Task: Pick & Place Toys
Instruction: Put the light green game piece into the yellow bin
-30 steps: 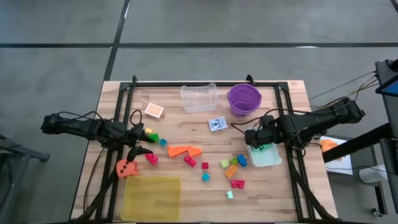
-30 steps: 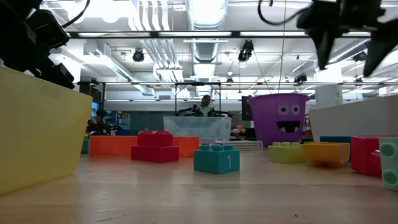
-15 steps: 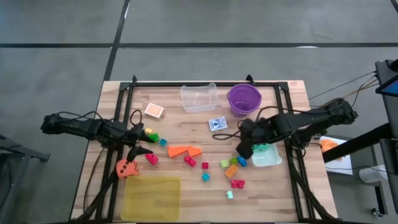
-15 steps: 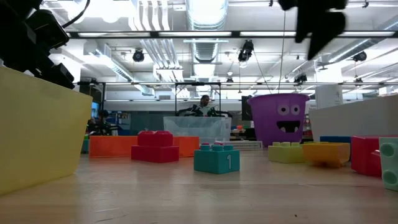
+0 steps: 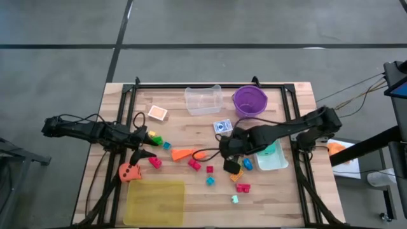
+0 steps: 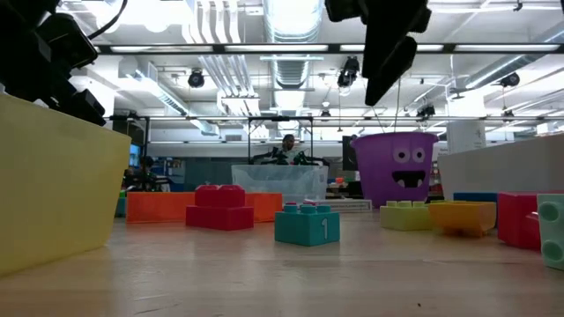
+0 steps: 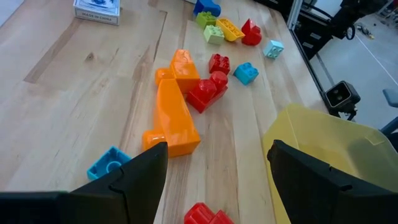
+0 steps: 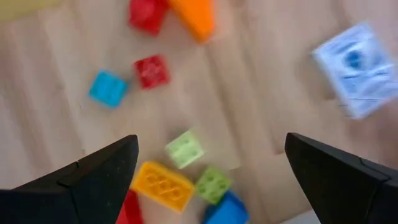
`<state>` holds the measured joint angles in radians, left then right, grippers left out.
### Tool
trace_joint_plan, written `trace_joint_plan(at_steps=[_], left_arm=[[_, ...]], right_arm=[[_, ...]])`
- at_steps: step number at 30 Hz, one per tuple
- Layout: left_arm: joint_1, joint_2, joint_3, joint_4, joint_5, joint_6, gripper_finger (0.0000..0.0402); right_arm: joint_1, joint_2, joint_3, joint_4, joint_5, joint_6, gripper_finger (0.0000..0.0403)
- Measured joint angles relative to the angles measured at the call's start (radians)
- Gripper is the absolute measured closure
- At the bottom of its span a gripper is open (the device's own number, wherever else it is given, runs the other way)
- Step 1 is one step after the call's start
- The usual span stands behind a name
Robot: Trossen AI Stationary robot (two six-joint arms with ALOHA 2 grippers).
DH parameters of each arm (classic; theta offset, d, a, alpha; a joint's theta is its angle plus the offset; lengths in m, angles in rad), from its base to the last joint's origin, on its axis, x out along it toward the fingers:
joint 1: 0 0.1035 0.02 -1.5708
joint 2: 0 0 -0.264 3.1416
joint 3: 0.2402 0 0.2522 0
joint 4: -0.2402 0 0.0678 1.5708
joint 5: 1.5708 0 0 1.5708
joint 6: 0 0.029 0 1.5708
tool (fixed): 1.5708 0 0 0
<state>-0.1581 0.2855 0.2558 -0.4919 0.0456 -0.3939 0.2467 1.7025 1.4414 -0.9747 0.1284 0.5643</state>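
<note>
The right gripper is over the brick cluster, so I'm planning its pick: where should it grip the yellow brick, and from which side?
Come straight down with the right gripper, open above it. Grip the yellow brick across its two long side walls, the narrow way: it lies flat, studs down, and is longer than wide. The light green brick sits close by one long side, so finger room there looks tight.
</note>
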Motion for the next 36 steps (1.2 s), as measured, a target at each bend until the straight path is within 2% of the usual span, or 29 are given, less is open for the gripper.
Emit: trace_joint_plan(at_steps=[8,11,19,22,24,27,30,36], left_arm=[[0.0,0.0,0.0,0.0,0.0,0.0,0.0128],[0.0,0.0,0.0,0.0,0.0,0.0,0.0128],[0.0,0.0,0.0,0.0,0.0,0.0,0.0128],[0.0,0.0,0.0,0.0,0.0,0.0,0.0128],[0.0,0.0,0.0,0.0,0.0,0.0,0.0128],[0.0,0.0,0.0,0.0,0.0,0.0,0.0128],[0.0,0.0,0.0,0.0,0.0,0.0,0.0128],[0.0,0.0,0.0,0.0,0.0,0.0,0.0128]], right_arm=[[0.051,0.034,0.029,-0.074,0.005,-0.026,0.0003],[0.064,0.033,0.012,-0.069,0.011,-0.025,0.002],[0.077,0.034,-0.019,0.018,-0.006,-0.059,0.0176],[0.077,0.033,-0.023,0.023,-0.006,-0.066,0.0218],[0.077,0.033,-0.026,0.023,-0.006,-0.049,0.0232],[0.077,0.033,-0.029,0.024,-0.007,-0.026,0.0235],[0.076,0.033,-0.034,0.028,-0.007,-0.002,0.022],[0.076,0.033,-0.044,0.072,-0.01,0.012,0.0141]])
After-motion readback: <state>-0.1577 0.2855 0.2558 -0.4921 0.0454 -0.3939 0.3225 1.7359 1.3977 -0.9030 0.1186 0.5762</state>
